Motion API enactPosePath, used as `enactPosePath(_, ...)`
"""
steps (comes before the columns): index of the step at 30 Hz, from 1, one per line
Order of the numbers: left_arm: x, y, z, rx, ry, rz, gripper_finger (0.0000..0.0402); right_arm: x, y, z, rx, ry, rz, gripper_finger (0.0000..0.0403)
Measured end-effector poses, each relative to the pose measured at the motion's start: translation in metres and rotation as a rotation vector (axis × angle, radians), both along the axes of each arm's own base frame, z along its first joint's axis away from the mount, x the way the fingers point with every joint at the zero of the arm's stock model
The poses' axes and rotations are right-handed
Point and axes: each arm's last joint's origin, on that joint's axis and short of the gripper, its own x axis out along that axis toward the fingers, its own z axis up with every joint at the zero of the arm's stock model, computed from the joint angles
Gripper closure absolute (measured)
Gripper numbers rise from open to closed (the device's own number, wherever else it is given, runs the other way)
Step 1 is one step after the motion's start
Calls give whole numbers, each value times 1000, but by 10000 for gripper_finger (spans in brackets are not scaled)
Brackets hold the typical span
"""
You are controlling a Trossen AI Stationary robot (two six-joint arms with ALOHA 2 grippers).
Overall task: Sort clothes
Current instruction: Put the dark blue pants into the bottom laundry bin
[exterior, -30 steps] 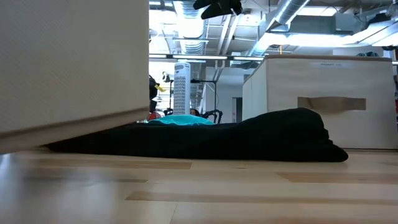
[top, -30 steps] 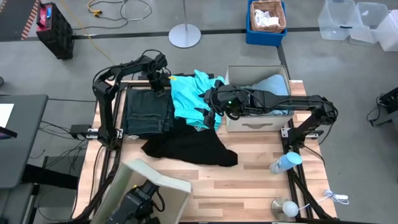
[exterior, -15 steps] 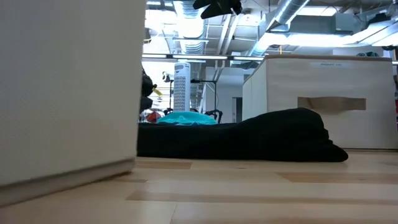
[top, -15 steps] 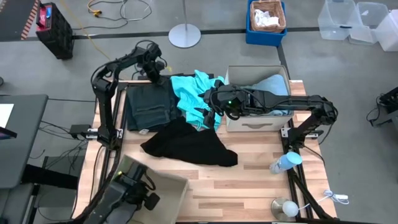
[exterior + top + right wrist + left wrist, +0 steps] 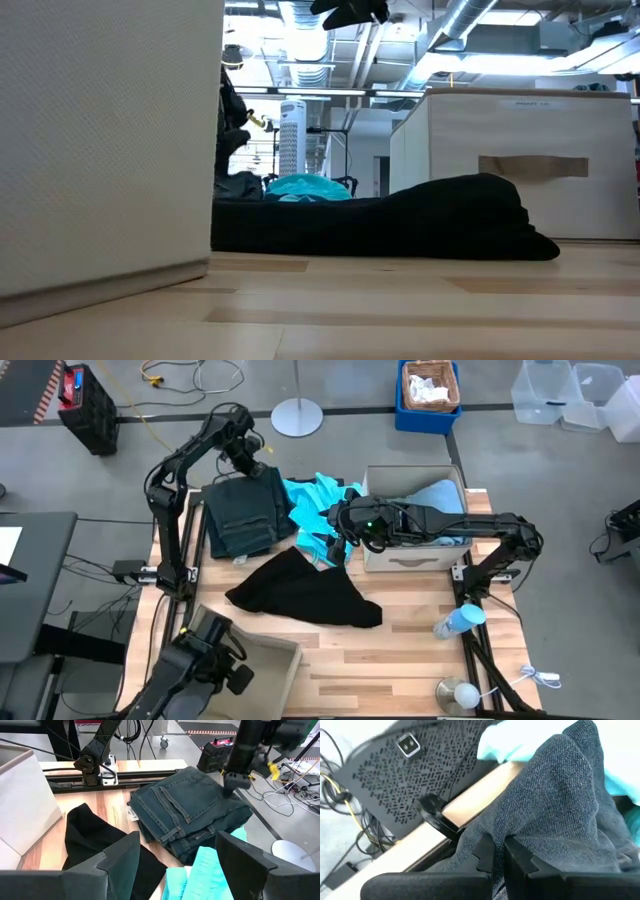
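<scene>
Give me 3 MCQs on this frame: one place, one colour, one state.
1. Where does the black garment lie?
A. in the beige bin
B. on the table, in front of the dark green garment
C. on the floor

2. What colour is the garment under the right hand?
A. turquoise
B. red
C. white

3. How is the left hand?
A. wide open over the bin
B. shut on the dark green garment
C. holding the bottle

Key: 1 B, it is spread on the wood. 2 A, the turquoise garment shows there. 3 B, the fingers pinch the dark green garment at its far edge.
</scene>
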Motion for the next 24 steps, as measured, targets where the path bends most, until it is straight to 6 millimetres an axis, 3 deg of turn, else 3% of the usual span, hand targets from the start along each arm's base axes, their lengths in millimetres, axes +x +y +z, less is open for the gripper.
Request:
enactPosePath(17, 4, -20, 66, 17, 66, -2, 394, 0, 0, 0, 0, -1, 0, 127)
enactPosePath(24, 6, -28, 81, 24, 85, -11, 394, -1, -7, 0, 73, -27, -67, 127)
